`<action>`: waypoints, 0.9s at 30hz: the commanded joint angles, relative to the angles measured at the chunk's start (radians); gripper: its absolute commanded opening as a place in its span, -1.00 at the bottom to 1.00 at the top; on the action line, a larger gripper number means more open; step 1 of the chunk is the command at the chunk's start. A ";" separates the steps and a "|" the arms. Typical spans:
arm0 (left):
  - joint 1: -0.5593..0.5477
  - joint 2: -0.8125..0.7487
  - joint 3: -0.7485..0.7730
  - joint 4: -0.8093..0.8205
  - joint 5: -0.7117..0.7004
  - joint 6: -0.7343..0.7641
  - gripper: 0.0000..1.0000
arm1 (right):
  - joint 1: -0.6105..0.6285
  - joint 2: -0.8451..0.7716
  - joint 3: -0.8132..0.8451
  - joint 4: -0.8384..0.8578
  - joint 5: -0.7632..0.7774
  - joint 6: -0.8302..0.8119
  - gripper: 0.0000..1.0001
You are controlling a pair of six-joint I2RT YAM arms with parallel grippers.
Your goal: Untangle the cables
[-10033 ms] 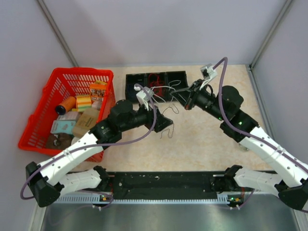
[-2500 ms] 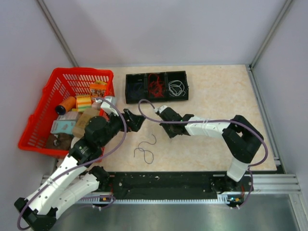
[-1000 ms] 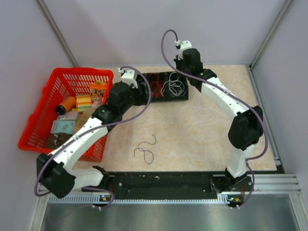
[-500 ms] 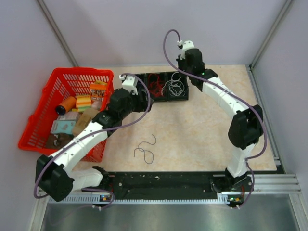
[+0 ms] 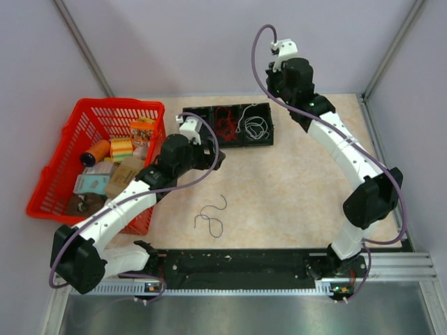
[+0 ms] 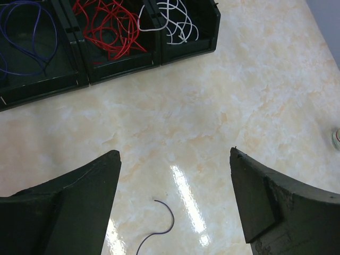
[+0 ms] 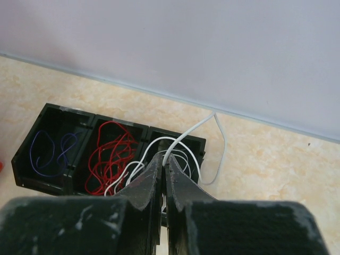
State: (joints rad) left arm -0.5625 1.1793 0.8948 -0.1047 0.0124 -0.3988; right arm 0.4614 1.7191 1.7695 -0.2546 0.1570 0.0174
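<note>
A black three-compartment tray [image 5: 260, 144] holds the cables: dark blue ones [image 6: 26, 42] at the left, red [image 6: 109, 26] in the middle, white [image 6: 172, 21] at the right. One white strand lies over into the red compartment. My right gripper [image 7: 166, 157] is shut on a white cable [image 7: 218, 135] and holds it above the tray's right compartment, behind the tray [image 5: 274, 94]. My left gripper [image 6: 174, 153] is open and empty over the bare table in front of the tray. A loose dark cable [image 5: 209, 216] lies on the table below it [image 6: 162, 223].
A red basket [image 5: 52, 167] full of small packages stands at the left, close to the left arm. Grey walls close the back and both sides. The arm bases and a black rail [image 5: 237, 264] run along the near edge.
The right gripper has moved back from the tray, drawing a white cable with it. The left gripper has moved lower and a little to the left and opened wider.
</note>
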 commanded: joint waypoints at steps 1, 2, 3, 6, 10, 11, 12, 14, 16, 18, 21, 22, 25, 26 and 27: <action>0.004 -0.043 -0.013 0.054 0.015 -0.003 0.75 | -0.015 -0.019 0.044 0.006 0.018 -0.011 -1.00; 0.004 -0.041 -0.014 0.051 0.012 -0.002 0.75 | -0.013 -0.030 0.053 -0.001 0.010 -0.011 -1.00; 0.003 -0.040 -0.016 0.045 0.009 -0.002 0.75 | -0.017 -0.048 0.059 -0.005 0.003 -0.011 -1.00; 0.004 -0.032 -0.031 0.034 0.027 0.003 0.75 | -0.013 -0.084 0.074 -0.011 -0.016 -0.011 -1.00; 0.003 -0.041 -0.074 0.059 0.069 -0.006 0.77 | -0.015 -0.114 0.091 -0.018 -0.051 0.006 -1.00; 0.003 -0.047 -0.083 0.062 0.073 -0.006 0.78 | -0.015 -0.121 0.093 -0.021 -0.062 0.012 -1.00; 0.001 -0.050 -0.088 0.060 0.075 -0.008 0.78 | -0.015 -0.133 0.094 -0.021 -0.076 0.019 -1.00; 0.003 -0.056 -0.096 0.059 0.077 -0.008 0.78 | -0.017 -0.151 0.099 -0.021 -0.089 0.032 -1.00; 0.003 -0.061 -0.100 0.059 0.078 -0.006 0.78 | -0.018 -0.161 0.105 -0.018 -0.103 0.045 -1.00; 0.001 -0.064 -0.102 0.057 0.078 -0.006 0.78 | -0.024 -0.159 0.113 -0.017 -0.138 0.061 -1.00; 0.003 -0.070 -0.103 0.056 0.078 -0.006 0.78 | -0.026 -0.129 0.128 -0.024 -0.105 0.036 -1.00; 0.003 -0.073 -0.106 0.056 0.078 -0.006 0.79 | -0.027 -0.121 0.133 -0.029 -0.087 0.023 -1.00; 0.004 -0.079 -0.111 0.057 0.080 -0.003 0.79 | -0.035 -0.089 0.146 -0.017 -0.106 0.027 -1.00; 0.004 -0.079 -0.109 0.057 0.080 0.000 0.79 | -0.041 -0.069 0.163 -0.014 -0.119 0.029 -1.00; 0.003 -0.079 -0.109 0.057 0.080 0.002 0.79 | -0.046 -0.044 0.188 -0.023 -0.123 0.038 -1.00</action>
State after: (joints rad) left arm -0.5625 1.1255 0.7906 -0.0971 0.0822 -0.3985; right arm 0.4423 1.6073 1.8721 -0.2966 0.0559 0.0521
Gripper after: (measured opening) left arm 0.892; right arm 0.008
